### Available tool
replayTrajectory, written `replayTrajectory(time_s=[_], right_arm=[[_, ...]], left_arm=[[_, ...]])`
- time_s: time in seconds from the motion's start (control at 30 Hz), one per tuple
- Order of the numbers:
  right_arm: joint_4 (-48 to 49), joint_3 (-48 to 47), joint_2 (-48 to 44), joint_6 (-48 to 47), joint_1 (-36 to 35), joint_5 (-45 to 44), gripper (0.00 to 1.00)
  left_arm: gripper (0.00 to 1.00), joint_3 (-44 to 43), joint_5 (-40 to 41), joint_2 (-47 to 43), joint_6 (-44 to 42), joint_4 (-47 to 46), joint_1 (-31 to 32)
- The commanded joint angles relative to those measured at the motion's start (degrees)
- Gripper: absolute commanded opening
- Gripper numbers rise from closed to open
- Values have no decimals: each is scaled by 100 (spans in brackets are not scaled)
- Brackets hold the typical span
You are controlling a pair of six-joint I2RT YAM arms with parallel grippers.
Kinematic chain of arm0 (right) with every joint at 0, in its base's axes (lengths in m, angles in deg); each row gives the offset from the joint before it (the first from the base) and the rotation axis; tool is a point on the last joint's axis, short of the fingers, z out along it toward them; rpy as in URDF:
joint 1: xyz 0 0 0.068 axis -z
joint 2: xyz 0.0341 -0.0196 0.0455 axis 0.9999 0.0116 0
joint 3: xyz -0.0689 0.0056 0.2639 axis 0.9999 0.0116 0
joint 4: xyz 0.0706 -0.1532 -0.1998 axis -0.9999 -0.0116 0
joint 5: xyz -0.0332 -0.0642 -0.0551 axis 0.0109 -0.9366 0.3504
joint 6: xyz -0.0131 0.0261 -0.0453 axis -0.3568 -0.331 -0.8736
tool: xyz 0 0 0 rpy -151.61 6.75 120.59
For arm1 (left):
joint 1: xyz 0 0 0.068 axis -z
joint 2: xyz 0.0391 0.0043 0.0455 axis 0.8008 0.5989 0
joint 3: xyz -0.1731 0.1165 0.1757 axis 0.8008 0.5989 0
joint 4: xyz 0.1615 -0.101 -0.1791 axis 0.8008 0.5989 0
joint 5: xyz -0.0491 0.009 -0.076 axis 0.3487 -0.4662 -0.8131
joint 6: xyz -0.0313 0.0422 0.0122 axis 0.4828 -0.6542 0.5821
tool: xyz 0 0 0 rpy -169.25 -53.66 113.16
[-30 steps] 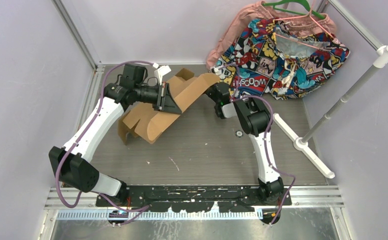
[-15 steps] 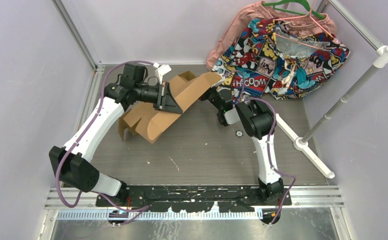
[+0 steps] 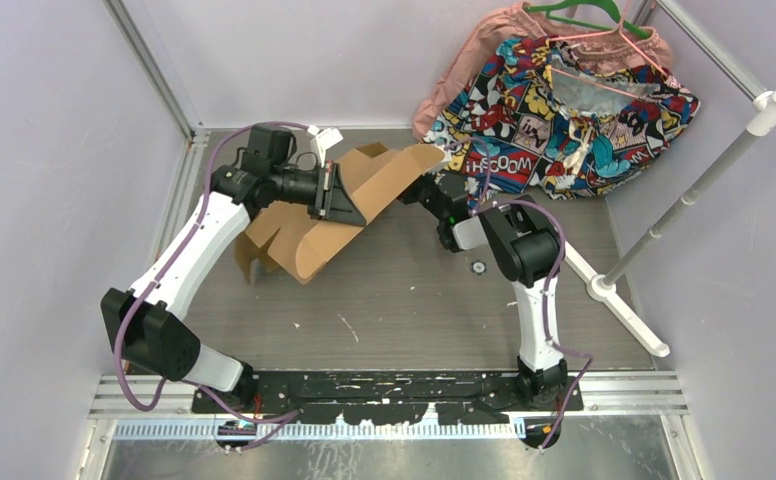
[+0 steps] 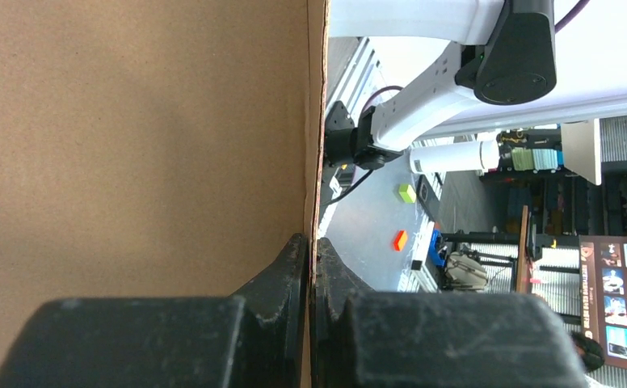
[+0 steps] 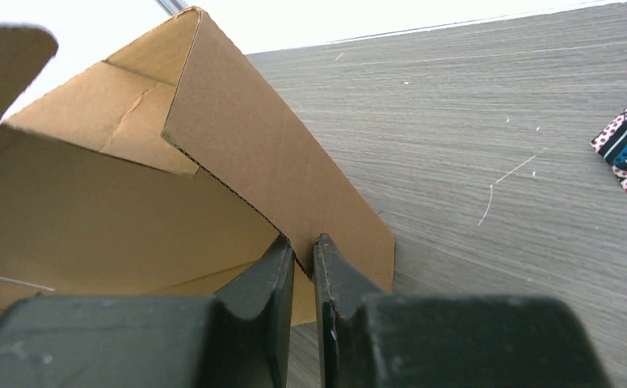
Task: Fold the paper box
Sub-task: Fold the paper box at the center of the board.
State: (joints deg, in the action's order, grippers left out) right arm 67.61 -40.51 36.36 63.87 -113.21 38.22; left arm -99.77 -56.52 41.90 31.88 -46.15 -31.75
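The paper box (image 3: 309, 240) is plain brown cardboard, half folded, lifted off the grey table at the back left with its panels tilted. My left gripper (image 3: 360, 206) is shut on one panel from the left. In the left wrist view the jaws (image 4: 311, 252) pinch the panel's thin edge, and the box (image 4: 132, 137) fills the left half. My right gripper (image 3: 413, 186) reaches in from the right at the raised flap. In the right wrist view its fingers (image 5: 302, 252) are shut on the edge of a slanted flap of the box (image 5: 270, 162), one finger on each face.
A comic-print cloth (image 3: 564, 110) lies heaped at the back right on a pink garment, with a green hanger (image 3: 574, 15) above. A white pole (image 3: 704, 180) rises from a white base bar (image 3: 604, 290) along the right side. A small round part (image 3: 477, 267) lies near the right arm.
My right wrist has shifted slightly to the front at the raised flap, its jaws closing a little on it. The left arm and the box have hardly moved.
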Motion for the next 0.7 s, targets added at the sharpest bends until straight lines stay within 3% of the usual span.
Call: replayTrajectory(time_s=[0.0,0.67], right_arm=[[40,318,-528,105,-184,151,18],[87,1147,-1026,399,-804,-460,16]], left_arm=[[7,-146,-11,56,103,-398,-147],[7,150,-116,-58,355,-796,-168]])
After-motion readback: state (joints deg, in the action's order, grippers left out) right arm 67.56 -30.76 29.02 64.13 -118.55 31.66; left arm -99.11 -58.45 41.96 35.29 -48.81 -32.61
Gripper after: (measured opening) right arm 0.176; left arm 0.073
